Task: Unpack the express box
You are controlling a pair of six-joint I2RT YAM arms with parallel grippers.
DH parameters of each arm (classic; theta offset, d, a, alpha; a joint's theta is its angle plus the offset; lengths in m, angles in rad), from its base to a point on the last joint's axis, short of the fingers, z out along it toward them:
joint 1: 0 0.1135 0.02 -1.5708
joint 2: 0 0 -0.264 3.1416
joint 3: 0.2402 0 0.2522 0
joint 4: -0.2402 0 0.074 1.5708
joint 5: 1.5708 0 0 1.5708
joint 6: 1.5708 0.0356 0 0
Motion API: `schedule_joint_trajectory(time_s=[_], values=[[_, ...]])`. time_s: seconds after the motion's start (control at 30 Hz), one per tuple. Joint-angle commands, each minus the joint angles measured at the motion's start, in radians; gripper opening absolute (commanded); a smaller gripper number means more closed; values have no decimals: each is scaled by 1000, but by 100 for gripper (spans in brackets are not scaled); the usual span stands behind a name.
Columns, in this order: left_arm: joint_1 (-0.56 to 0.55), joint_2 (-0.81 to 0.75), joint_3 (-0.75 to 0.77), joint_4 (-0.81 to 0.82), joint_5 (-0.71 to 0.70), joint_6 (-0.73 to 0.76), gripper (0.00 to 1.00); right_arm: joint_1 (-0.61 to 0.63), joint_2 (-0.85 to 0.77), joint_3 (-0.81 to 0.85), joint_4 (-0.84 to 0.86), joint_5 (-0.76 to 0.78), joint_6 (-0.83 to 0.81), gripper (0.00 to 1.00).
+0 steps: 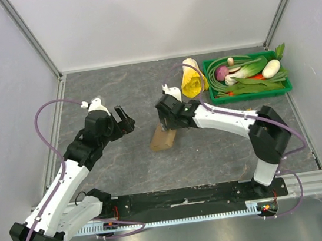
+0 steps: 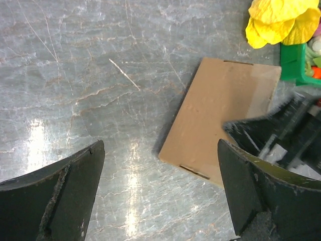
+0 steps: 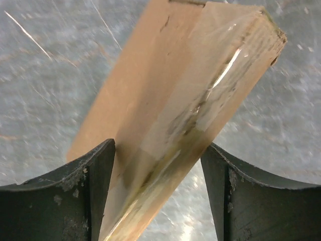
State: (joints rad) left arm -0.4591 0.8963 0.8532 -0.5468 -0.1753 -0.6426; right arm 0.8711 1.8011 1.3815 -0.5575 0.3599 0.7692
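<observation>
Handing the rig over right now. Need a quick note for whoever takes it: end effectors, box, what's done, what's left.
Left end effector: open, empty, hovering just left of the box.
Right end effector: shut on the express box, one finger on each side of it.
Box: mid-table, lid looks closed, clear tape visible along one side face. Contents not visible.
Green tray of vegetables sits at the far right, apart from the box.
Done: box grasped.
Left: open the flap and take out what is inside.
</observation>
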Motion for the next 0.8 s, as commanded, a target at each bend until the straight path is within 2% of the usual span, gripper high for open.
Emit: schedule_joint_trajectory(time_s=[0.0, 0.17, 0.3, 0.4, 0.47, 0.53, 0.63, 0.67, 0.7, 0.77], values=[[5, -11, -37, 45, 52, 21, 98, -14, -182, -159, 48, -35, 28, 75], [5, 4, -106, 134, 210, 41, 96, -49, -282, -361, 194, -150, -1, 74], [5, 61, -125, 195, 273, 58, 96, -87, -299, -386, 208, -150, -31, 79], [5, 130, -100, 203, 215, 57, 100, -101, -325, -381, 193, -86, -47, 95], [7, 185, -66, 211, 183, 57, 100, -113, -332, -365, 151, -50, -60, 98], [10, 236, -30, 226, 188, 87, 100, -133, -335, -366, 122, -27, -68, 98], [14, 366, 35, 264, 360, 162, 99, -185, -339, -403, 111, -73, -53, 98], [14, 427, 49, 286, 394, 164, 98, -204, -339, -412, 117, -105, -57, 95], [14, 453, 66, 306, 433, 169, 96, -230, -338, -421, 149, -136, -73, 87], [14, 502, 72, 347, 549, 169, 93, -241, -327, -435, 188, -215, -142, 79]])
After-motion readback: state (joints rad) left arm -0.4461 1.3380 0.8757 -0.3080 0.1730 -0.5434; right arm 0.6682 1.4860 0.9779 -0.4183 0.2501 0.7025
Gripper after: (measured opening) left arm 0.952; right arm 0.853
